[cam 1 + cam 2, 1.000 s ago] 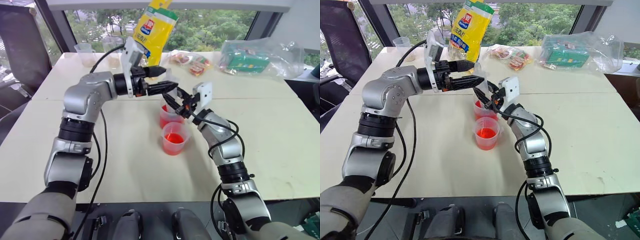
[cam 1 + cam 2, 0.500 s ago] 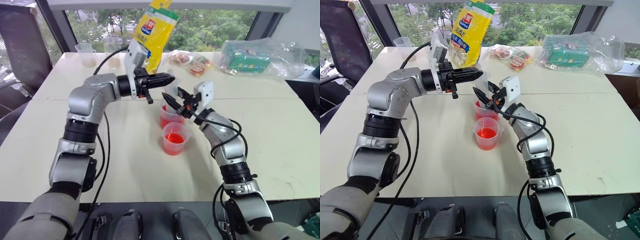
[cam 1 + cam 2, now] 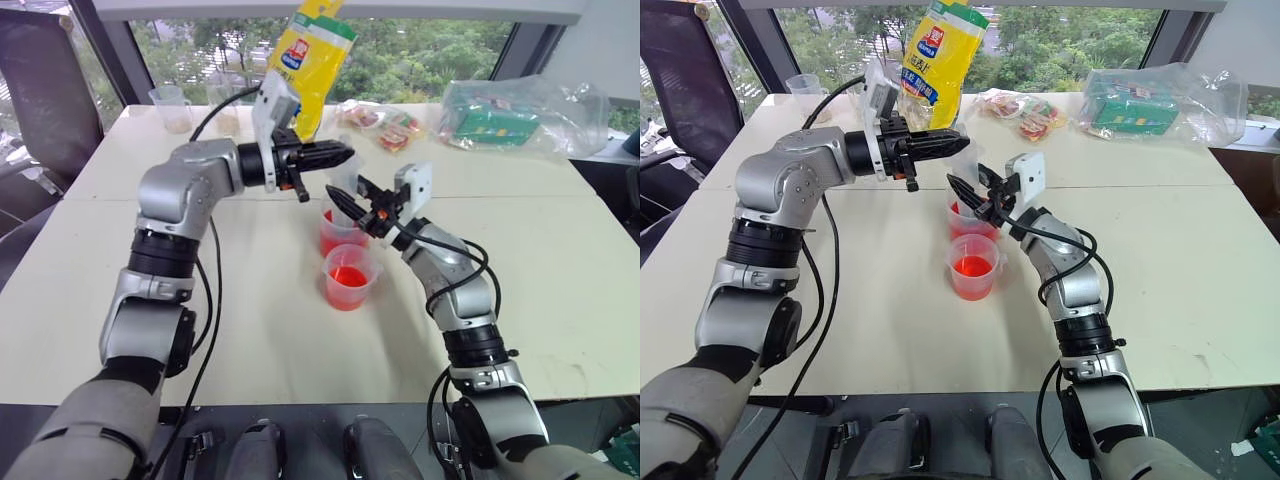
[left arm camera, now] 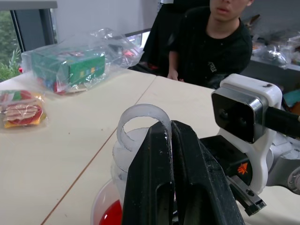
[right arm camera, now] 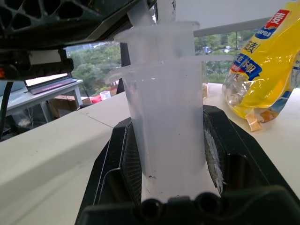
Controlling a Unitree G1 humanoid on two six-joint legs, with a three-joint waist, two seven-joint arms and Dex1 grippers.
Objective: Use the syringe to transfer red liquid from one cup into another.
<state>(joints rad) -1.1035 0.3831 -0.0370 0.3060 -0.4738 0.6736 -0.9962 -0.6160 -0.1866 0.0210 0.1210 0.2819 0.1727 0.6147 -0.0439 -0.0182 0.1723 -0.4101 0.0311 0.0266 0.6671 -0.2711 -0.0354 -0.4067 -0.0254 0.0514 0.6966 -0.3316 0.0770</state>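
The syringe (image 5: 166, 117), clear and thick, stands upright over the narrower far cup (image 3: 335, 238). My right gripper (image 3: 338, 197) is shut on its barrel, which sits between the black pads (image 5: 129, 159). My left gripper (image 3: 345, 155) reaches in level from the left and is shut on the ring at the top of the plunger (image 4: 140, 117). Just in front stands the wider near cup (image 3: 349, 290), apart from both grippers. Both cups hold red liquid (image 3: 349, 276). The syringe's tip is hidden.
At the table's back stand a yellow bag (image 3: 310, 50), snack packets (image 3: 385, 125) and a clear bag with a green box (image 3: 500, 115). Two clear cups (image 3: 170, 105) stand at the back left. A person (image 4: 215, 37) sits beyond the table's right side.
My left gripper's fingers were apart beside the syringe's top and have shut on the plunger ring. The right gripper has kept its hold on the barrel in place.
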